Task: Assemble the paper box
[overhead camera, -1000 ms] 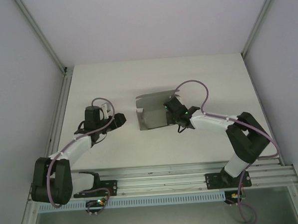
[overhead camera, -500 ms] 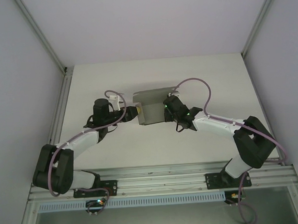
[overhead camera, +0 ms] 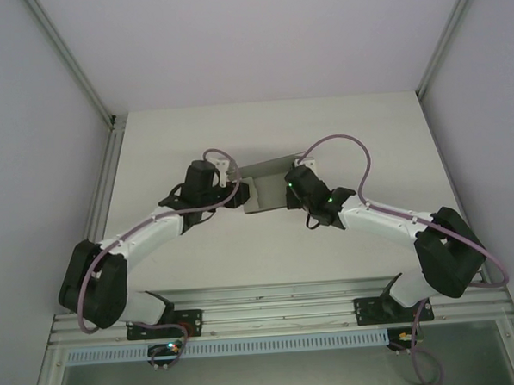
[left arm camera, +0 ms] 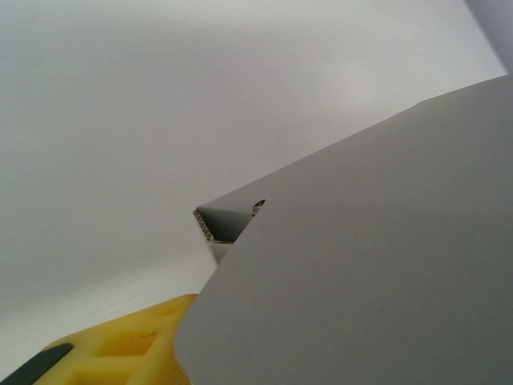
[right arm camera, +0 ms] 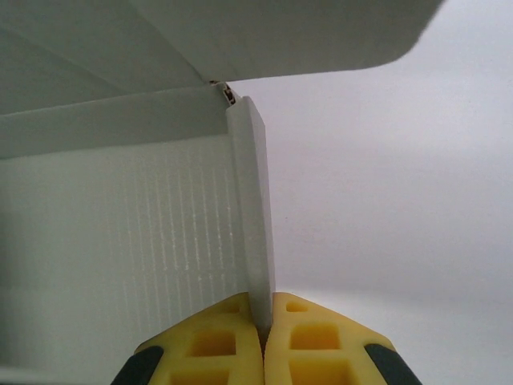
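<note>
An upright wall of the paper box [right arm camera: 253, 224] is pinched between the pressed-together jaws of the right gripper [right arm camera: 263, 346]. The left gripper [overhead camera: 236, 196] is partly covered by the box; its jaws are partly open. The half-folded grey box is seen mid-table.

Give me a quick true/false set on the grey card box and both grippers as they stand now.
1. The right gripper is clamped on a thin upright wall of the plain matte grey card paper box. True.
2. The paper box sits in the far-right corner of the white table. False: it is about mid-table, between the two grippers.
3. The left gripper is at the box's left side. True.
4. The paper box is a flat, unfolded sheet. False: walls stand up, and the right wrist view shows a flap overhanging them.
</note>
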Tool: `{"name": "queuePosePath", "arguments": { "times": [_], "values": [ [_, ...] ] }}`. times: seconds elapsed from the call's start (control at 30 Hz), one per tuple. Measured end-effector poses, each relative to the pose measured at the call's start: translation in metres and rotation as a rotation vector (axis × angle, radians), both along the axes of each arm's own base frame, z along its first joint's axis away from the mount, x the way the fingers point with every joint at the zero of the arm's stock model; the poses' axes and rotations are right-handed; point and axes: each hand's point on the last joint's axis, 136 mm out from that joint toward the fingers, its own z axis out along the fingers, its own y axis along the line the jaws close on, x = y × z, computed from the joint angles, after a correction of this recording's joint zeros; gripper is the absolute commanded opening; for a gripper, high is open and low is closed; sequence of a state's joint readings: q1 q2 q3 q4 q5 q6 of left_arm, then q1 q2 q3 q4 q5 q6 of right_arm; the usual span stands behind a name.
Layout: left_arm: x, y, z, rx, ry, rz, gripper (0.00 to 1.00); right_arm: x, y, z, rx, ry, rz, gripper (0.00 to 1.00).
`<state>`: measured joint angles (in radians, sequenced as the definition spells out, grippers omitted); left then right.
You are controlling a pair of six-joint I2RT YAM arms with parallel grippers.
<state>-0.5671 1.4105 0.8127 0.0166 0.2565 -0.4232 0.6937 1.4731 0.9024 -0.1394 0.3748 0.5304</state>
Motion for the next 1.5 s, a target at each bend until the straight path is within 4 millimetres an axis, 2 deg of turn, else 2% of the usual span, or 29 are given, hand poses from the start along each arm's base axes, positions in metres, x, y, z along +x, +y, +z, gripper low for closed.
{"name": "queuePosePath", "arguments": {
  "times": [0.1,0.2,0.3,0.5,0.57,0.63,0.7,0.8,0.87,0.93,1.0,1.1,1.17,1.23,1.37,1.5],
  "values": [
    [0.002,0.002,-0.008,0.01,0.021,0.026,0.56,-0.001,0.002,0.001,-0.001,-0.01,0.005,0.0],
    [0.004,0.001,-0.005,-0.033,-0.006,0.041,0.57,0.001,0.004,0.003,0.011,-0.02,-0.006,0.0],
    [-0.003,0.008,0.002,-0.08,-0.049,0.069,0.66,0.001,0.002,0.003,0.017,-0.018,-0.021,0.0],
    [-0.02,0.032,0.044,-0.178,-0.21,0.136,0.79,0.003,0.003,0.006,0.057,-0.028,-0.056,0.0],
    [-0.023,0.037,0.062,-0.207,-0.257,0.148,0.76,0.003,0.003,0.006,0.062,-0.027,-0.06,0.0],
    [-0.024,0.043,0.076,-0.226,-0.295,0.173,0.59,0.003,0.003,0.006,0.066,-0.026,-0.063,0.0],
    [-0.025,0.053,0.082,-0.239,-0.308,0.216,0.61,0.003,0.003,0.006,0.068,-0.026,-0.065,0.0],
    [-0.02,0.075,0.076,-0.259,-0.287,0.296,0.63,0.003,0.003,0.006,0.068,-0.026,-0.065,0.0],
    [-0.013,0.093,0.062,-0.274,-0.242,0.352,0.62,0.003,0.003,0.006,0.069,-0.026,-0.065,0.0],
    [-0.005,0.102,0.046,-0.293,-0.179,0.374,0.61,0.003,0.004,0.006,0.071,-0.025,-0.063,0.0],
    [0.0,0.094,0.035,-0.329,-0.128,0.333,0.6,0.003,0.006,0.006,0.078,-0.025,-0.057,0.0],
    [0.001,0.069,0.03,-0.418,-0.077,0.218,0.56,0.003,0.008,0.008,0.089,-0.026,-0.05,0.0],
    [0.003,0.056,0.03,-0.476,-0.06,0.155,0.47,0.003,0.009,0.008,0.093,-0.027,-0.047,0.0],
    [0.004,0.045,0.029,-0.526,-0.039,0.104,0.43,0.004,0.009,0.009,0.097,-0.031,-0.047,0.0],
    [0.003,0.027,0.027,-0.601,-0.004,0.019,0.42,0.004,0.009,0.011,0.099,-0.034,-0.046,0.0],
    [0.0,0.006,0.035,-0.631,0.004,-0.061,0.4,0.003,0.01,0.011,0.101,-0.034,-0.045,0.0]
  ]
}}
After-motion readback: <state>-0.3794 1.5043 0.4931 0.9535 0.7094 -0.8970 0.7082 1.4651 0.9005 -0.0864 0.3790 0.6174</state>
